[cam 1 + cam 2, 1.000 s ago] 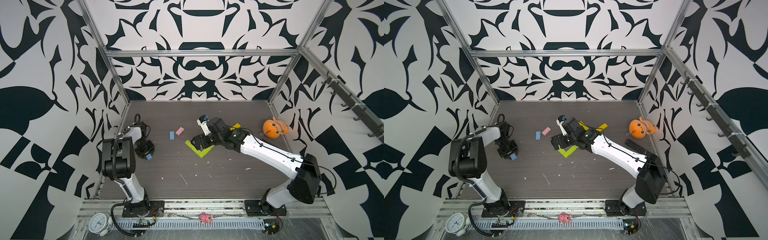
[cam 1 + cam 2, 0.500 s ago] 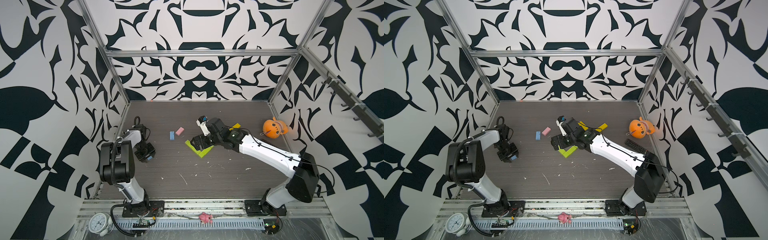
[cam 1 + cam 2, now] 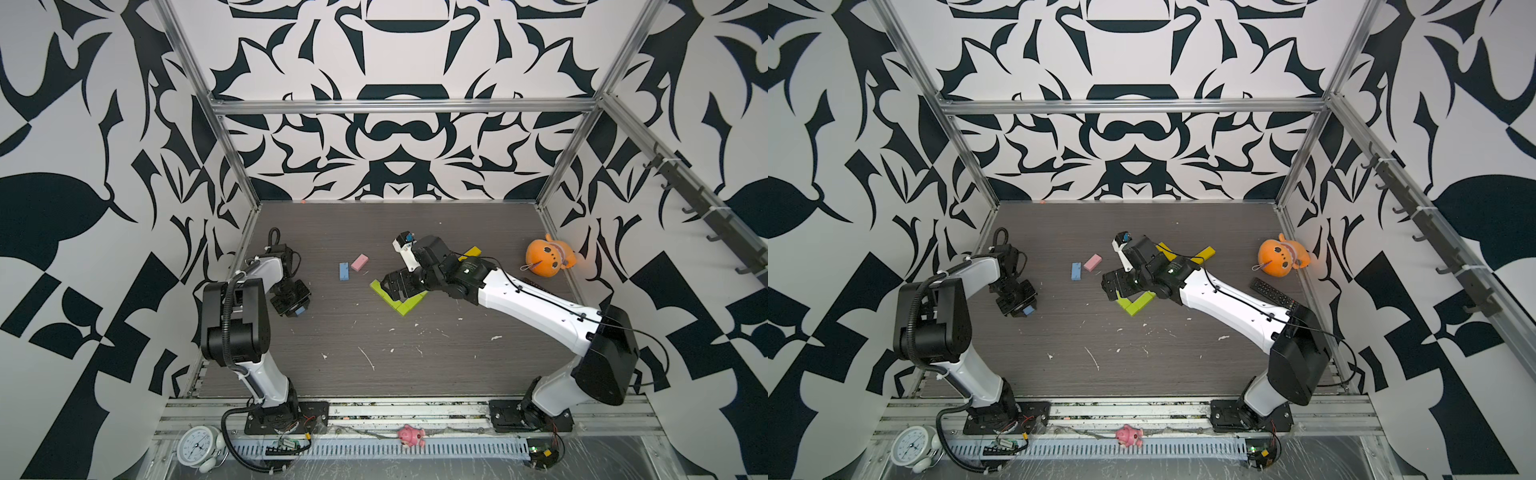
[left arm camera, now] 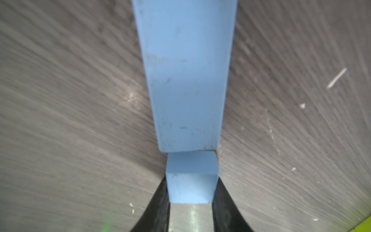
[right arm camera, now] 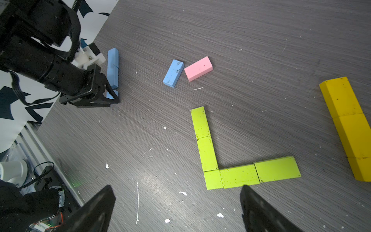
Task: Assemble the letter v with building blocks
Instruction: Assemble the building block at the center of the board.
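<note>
At the table's left side my left gripper [image 3: 296,309] [image 4: 192,180] is down at the surface, shut on a short light blue block [image 4: 191,186] [image 3: 1028,310]. A longer light blue block [image 4: 186,76] [image 5: 112,68] lies end to end with it. My right gripper [image 5: 176,188] [image 3: 399,286] hovers open over several lime green blocks [image 5: 206,152] [image 3: 405,307] laid flat in an L-like corner. Another light blue block [image 5: 173,73] [image 3: 343,271] and a pink block [image 5: 198,68] [image 3: 360,262] lie close together between the arms. A row of yellow blocks [image 5: 349,124] [image 3: 1204,252] lies partly hidden beneath the right arm.
An orange plush toy [image 3: 546,259] sits at the right wall, and a black remote [image 3: 1273,296] lies beside the right arm. Small white flecks [image 3: 368,357] dot the grey table. Patterned walls enclose three sides.
My left gripper's fingers have closed onto the short light blue block, and the gripper has shifted slightly. The right arm has not moved.
</note>
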Available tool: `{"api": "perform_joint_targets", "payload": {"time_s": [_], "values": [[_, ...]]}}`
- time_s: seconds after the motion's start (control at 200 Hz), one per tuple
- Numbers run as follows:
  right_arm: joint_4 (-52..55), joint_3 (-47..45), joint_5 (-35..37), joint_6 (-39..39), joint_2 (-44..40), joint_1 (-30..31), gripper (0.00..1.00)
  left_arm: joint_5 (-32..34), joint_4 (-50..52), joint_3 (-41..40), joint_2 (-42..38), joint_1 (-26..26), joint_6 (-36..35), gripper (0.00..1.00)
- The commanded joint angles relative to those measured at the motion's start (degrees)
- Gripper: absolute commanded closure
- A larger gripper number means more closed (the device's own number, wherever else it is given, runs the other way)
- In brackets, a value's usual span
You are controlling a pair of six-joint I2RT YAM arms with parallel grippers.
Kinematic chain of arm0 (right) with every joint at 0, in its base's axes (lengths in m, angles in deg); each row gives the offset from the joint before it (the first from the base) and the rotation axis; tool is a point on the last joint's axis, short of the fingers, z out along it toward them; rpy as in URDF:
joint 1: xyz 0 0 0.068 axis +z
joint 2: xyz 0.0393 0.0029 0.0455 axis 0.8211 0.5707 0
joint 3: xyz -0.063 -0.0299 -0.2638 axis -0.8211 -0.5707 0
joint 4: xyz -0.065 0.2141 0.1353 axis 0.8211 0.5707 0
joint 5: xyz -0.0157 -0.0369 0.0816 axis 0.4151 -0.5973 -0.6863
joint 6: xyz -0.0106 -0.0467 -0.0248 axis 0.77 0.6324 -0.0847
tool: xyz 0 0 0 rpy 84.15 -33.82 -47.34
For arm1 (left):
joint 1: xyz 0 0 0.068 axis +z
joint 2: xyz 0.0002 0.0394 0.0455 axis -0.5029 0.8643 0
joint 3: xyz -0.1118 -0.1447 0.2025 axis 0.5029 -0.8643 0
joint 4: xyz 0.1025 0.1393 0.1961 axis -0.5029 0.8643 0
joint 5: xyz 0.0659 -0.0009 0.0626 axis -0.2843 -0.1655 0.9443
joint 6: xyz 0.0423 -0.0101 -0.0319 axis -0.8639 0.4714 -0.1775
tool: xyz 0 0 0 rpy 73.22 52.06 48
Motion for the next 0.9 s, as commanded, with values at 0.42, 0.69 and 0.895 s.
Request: {"api": "perform_joint_targets", "payload": {"time_s": [0.42,0.69,0.895], "values": [[-1.47,1.71,-0.56,-0.29,0.10,-0.10,0.01,1.73,1.89,2.20,2.20,0.27,-1.00,0.68],[-1.57,1.77,-0.52,-0.28,0.04,-0.11,0.01,1.83,2.16,2.67,2.99,0.62,-1.29,0.67],[-1.53,1.71,-0.53,-0.33,0.04,-0.21,0.01,2.62,2.34,2.83,3.32,0.76,-1.46,0.66]]}}
